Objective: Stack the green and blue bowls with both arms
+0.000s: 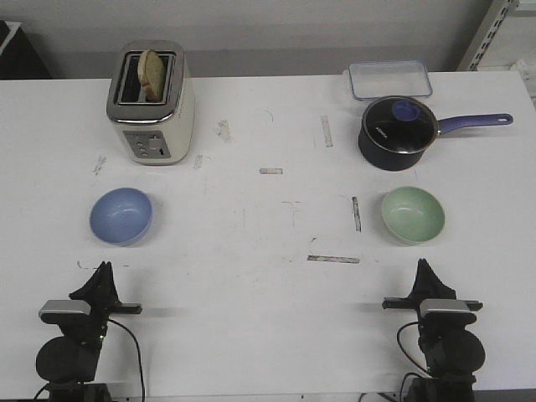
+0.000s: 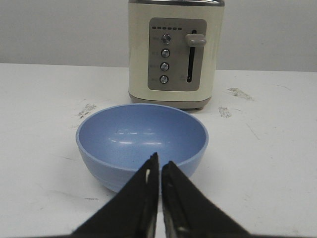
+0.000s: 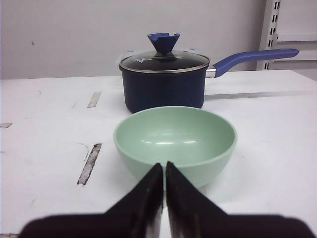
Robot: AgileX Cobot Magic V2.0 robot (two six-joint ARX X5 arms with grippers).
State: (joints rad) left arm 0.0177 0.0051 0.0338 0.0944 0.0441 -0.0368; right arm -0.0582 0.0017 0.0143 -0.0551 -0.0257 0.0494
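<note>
The left gripper (image 2: 160,166) has its fingers pressed together, empty, just short of the blue bowl (image 2: 142,144). The right gripper (image 3: 164,173) is likewise closed before the green bowl (image 3: 175,141) (bowls well apart). Only the front view shows bread in the toaster (image 1: 152,102) and a clear container (image 1: 390,79) behind the saucepan (image 1: 399,132). White scuffed table (image 1: 268,276), grey wall.

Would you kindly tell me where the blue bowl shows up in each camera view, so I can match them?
Front view: blue bowl on the table's left side, ahead of the left gripper.
Left wrist view: centre of the picture, just beyond the shut fingertips.
Right wrist view: not in it.
Shared landmark: the cream toaster stands behind the bowl in both views that show it.
</note>
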